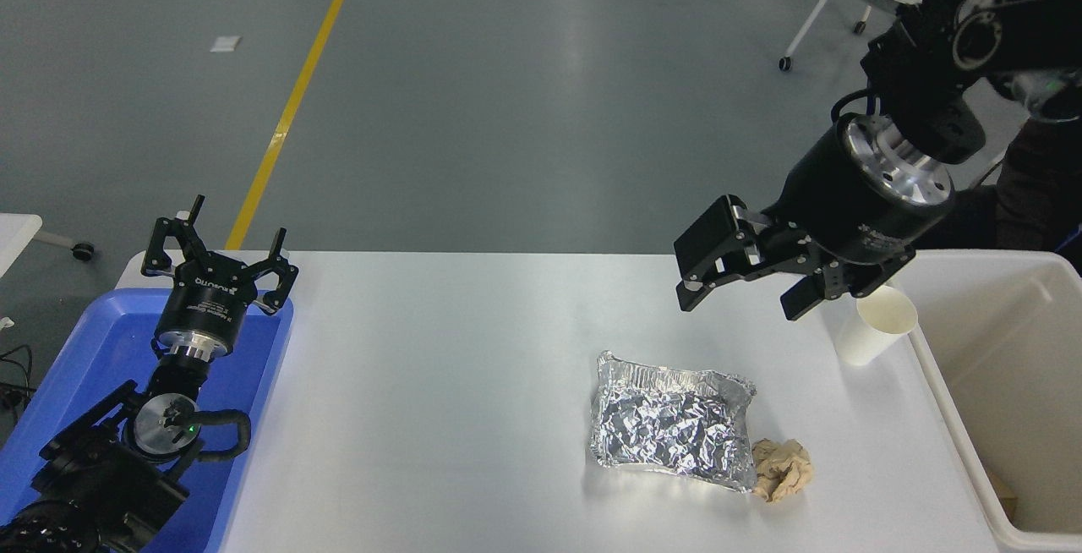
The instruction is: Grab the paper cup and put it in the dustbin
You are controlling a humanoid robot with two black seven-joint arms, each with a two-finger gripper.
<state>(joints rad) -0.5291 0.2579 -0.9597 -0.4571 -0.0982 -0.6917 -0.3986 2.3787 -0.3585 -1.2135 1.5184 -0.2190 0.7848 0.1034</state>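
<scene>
Head view, looking down over a white table [439, 418]. At the right, paper cup [876, 326]: upright on the table top, open mouth up, cream inside showing, just beside the left wall of the dustbin [947, 401]. Cannot tell whether cup and bin wall touch. Dustbin at the table's right edge, off-white, thick-rimmed, running out of the picture at the right and at the bottom; a bit of brown scrap low in its near corner.

Right gripper [744, 291] hanging in the air above the table's far right part, up and to the left of the cup, on an arm coming in from the upper right corner. Fingers spread wide, nothing between them; the right-hand finger close to the cup's rim in the picture, not gripping it. Silver collar behind the gripper body, black joint housings above it.

Left gripper [221, 255] parked at the lower left, over the far end of a blue tray [76, 367], fingers splayed apart and holding nothing.

Nearer the camera, toward the middle right of the table: a crumpled silver foil tray [672, 419], lying flat. Just beside its near right corner, a tan paper wad [782, 469], seemingly touching the foil.

Beyond the table: grey floor with a yellow line [292, 105] running diagonally, and a white wheeled frame [824, 8] at the upper right.
</scene>
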